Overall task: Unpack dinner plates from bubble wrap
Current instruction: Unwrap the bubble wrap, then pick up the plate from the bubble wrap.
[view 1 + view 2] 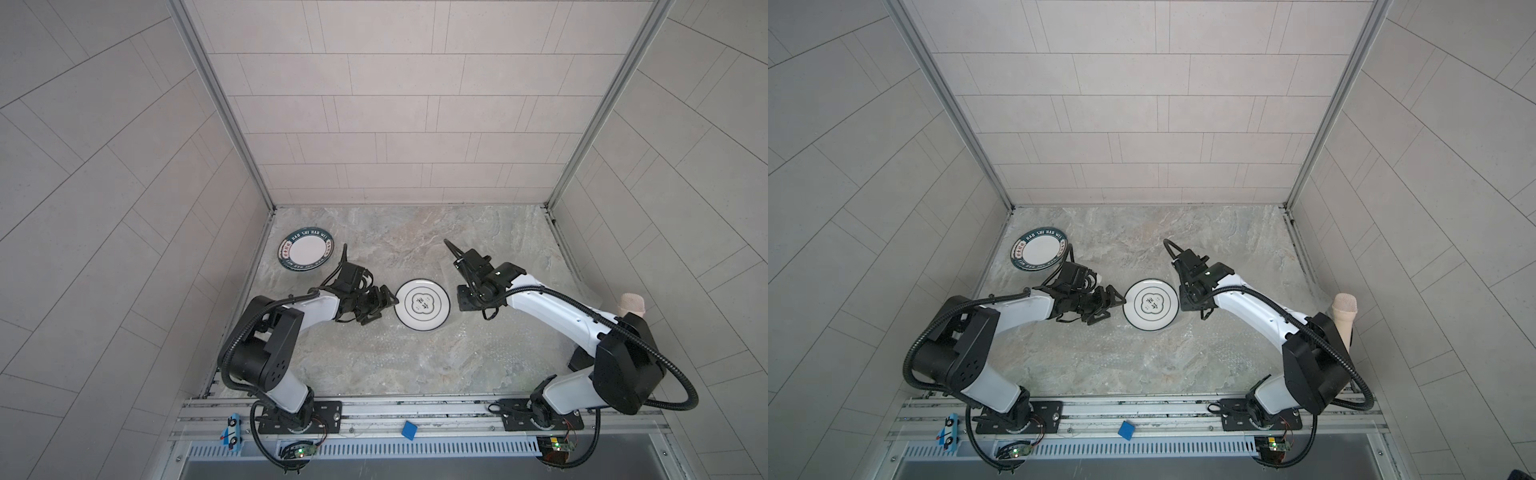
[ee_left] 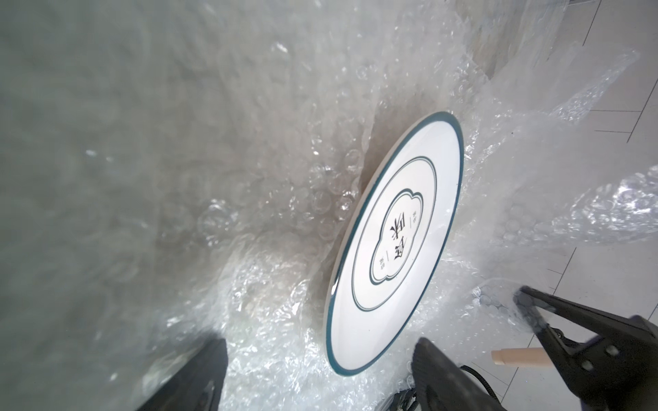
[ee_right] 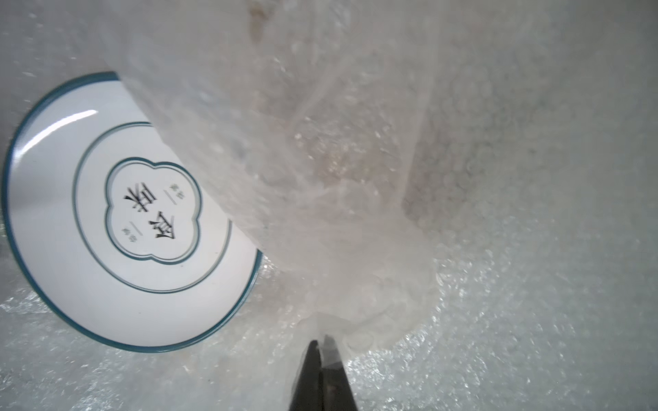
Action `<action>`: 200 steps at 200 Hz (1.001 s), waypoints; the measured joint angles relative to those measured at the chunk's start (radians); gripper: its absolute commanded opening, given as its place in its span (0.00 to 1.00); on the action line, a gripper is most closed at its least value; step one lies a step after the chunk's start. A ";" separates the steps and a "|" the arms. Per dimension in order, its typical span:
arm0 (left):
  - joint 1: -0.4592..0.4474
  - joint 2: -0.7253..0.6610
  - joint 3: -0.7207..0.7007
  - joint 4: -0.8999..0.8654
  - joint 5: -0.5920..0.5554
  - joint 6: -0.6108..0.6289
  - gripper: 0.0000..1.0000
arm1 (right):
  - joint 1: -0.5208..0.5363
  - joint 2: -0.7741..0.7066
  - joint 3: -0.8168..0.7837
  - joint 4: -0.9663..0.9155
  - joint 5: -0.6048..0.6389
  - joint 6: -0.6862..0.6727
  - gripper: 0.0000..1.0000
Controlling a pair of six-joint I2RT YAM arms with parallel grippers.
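Plate [image 1: 422, 305] edge beside left claw [image 1: 387, 306]

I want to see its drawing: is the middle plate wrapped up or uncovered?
Uncovered: the plate shows its bare face, lying on spread bubble wrap; the right gripper pinches one lifted flap.

Both top views were evenly and softly lit; only faint shadows were cast on the surface [image 1: 374, 232], and wall lines ran straight out to the frame edges. Left wrist: glare was scattered off the bubble wrap [image 2: 623, 199]; the near field was blurred, left hand [image 2: 320, 359] included. Right wrist: a streak highlight was caught on the plate [image 3: 71, 117]; bubble wrap near the lens was rendered washed-out and unfocused.
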 measured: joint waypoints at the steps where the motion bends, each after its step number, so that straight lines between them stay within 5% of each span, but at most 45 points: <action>1: -0.001 0.000 0.000 0.000 0.000 0.000 0.86 | -0.003 -0.002 -0.004 0.002 -0.001 0.002 0.01; 30: -0.016 0.001 0.002 0.009 0.013 -0.001 0.86 | -0.056 -0.065 -0.160 0.072 -0.039 0.078 0.04; 53: -0.026 0.000 0.016 0.006 0.035 0.000 0.86 | -0.062 -0.093 -0.230 0.109 -0.043 0.140 0.21; 99: -0.049 -0.068 0.133 -0.132 0.034 0.078 0.87 | -0.143 -0.154 -0.258 0.139 -0.039 0.178 0.79; 158: -0.077 -0.043 0.211 -0.235 -0.027 0.141 0.86 | -0.188 -0.308 -0.183 0.108 -0.016 0.115 0.81; 200: -0.077 0.048 0.212 -0.237 -0.029 0.131 0.77 | -0.095 -0.188 -0.080 0.192 -0.181 0.043 0.89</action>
